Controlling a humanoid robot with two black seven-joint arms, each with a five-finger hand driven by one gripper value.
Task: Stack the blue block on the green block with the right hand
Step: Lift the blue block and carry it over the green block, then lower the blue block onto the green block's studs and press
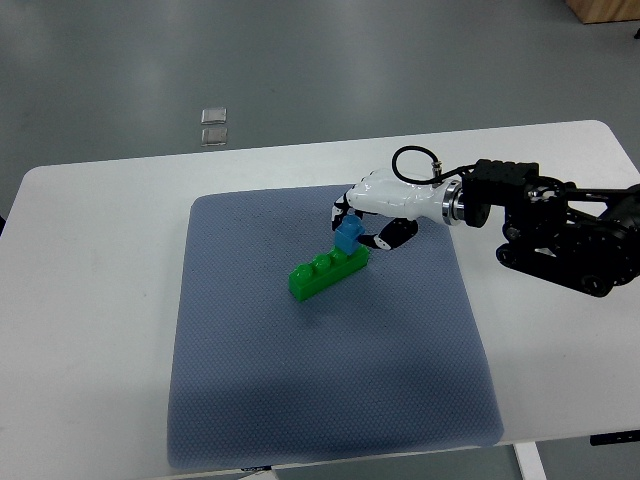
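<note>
support: white table (90,300) | directly on it: blue-grey textured mat (330,400), spread across the table's middle (front edge close to the table's front rim) | on the mat: green block (322,272), in the mat's far half, lying diagonally

right arm (570,235) cut off at right edge, robot hand (385,205) partly hiding blue block (348,238)

You are seeing the grey mat (330,390) lying open left and below the green block (325,271); the right robot hand (366,232) is crowding its upper-right end; the bench (90,300) is lying bare around.
</note>
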